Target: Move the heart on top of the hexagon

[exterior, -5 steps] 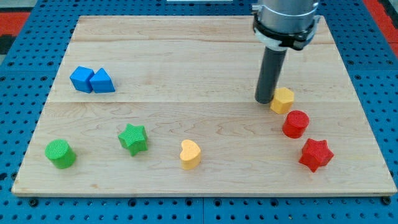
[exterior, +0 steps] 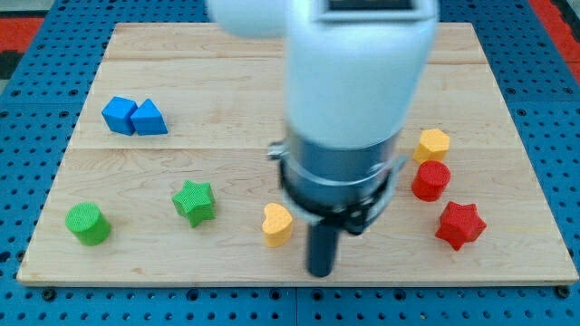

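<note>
The yellow heart block (exterior: pixel 276 225) lies near the board's bottom edge, left of centre-right. The yellow hexagon block (exterior: pixel 434 144) sits at the view's right, just above the red cylinder (exterior: pixel 430 180). My tip (exterior: pixel 321 270) is on the board just right of and below the heart, a short gap away from it. The arm's large white and grey body fills the middle of the view and hides the board behind it.
A red star (exterior: pixel 459 225) lies below the red cylinder at the right. A green star (exterior: pixel 195 201) and a green cylinder (exterior: pixel 88 224) lie at the bottom left. Two blue blocks (exterior: pixel 133 117) touch each other at the upper left.
My tip has moved from beside the hexagon down and left to just right of the heart. The hexagon has shifted a little to the right.
</note>
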